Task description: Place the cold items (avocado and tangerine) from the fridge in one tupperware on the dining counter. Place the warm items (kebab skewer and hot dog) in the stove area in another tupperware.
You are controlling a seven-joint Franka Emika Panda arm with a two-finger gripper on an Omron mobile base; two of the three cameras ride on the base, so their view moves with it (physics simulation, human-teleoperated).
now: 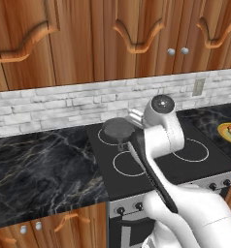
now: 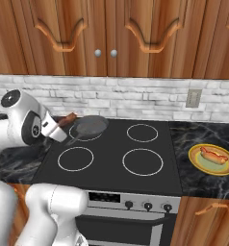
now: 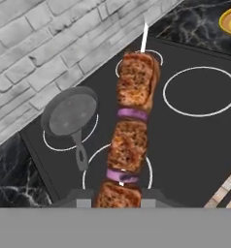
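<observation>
My gripper (image 3: 118, 201) is shut on the lower end of the kebab skewer (image 3: 132, 121), which has brown meat chunks and purple onion slices. I hold the skewer in the air above the stove's left burners. From the right base view the skewer's (image 2: 68, 117) end sticks out of the gripper (image 2: 61, 123) beside the pan. The hot dog (image 2: 212, 155) lies on a yellow plate (image 2: 197, 166) on the counter to the right of the stove. That plate (image 1: 224, 137) also sits at the right edge of the left base view. The avocado, tangerine and tupperware are out of view.
A small dark frying pan (image 2: 90, 126) (image 3: 71, 114) sits on the stove's back left burner, handle toward the front. The black stovetop (image 2: 150, 158) has dark marble counter (image 1: 40, 169) on both sides. A brick backsplash and wooden cabinets rise behind it.
</observation>
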